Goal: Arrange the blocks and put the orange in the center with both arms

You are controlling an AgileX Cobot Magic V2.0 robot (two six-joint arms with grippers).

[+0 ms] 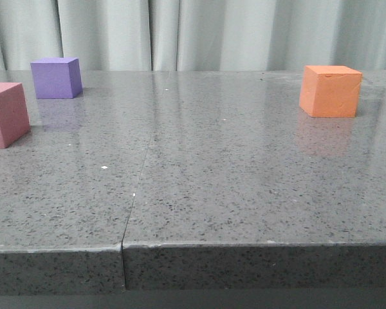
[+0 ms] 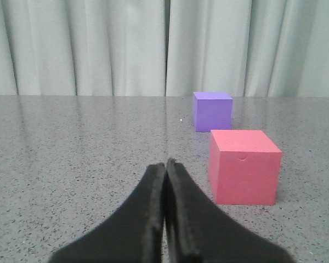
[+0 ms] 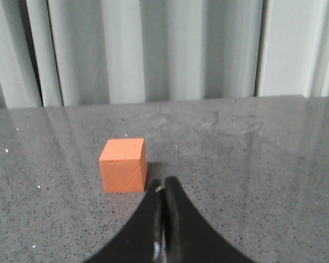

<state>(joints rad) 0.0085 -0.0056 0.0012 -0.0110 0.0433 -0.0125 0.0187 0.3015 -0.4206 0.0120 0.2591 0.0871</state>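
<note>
The orange cube [image 1: 330,91] stands at the far right of the table, also seen as the orange cube [image 3: 123,165] in the right wrist view. A purple cube [image 1: 55,78] sits at the far left, with a pink cube [image 1: 5,114] nearer, cut by the left edge. The left wrist view shows the pink cube [image 2: 243,166] with the purple cube [image 2: 212,110] behind it. My left gripper [image 2: 165,163] is shut and empty, short of the pink cube and to one side. My right gripper [image 3: 164,181] is shut and empty, just short of the orange cube. Neither gripper shows in the front view.
The grey speckled stone tabletop [image 1: 199,161] has a seam [image 1: 136,187] running from front to back left of the middle. Its front edge [image 1: 244,244] is close to the camera. Pale curtains [image 1: 199,32] hang behind the table.
</note>
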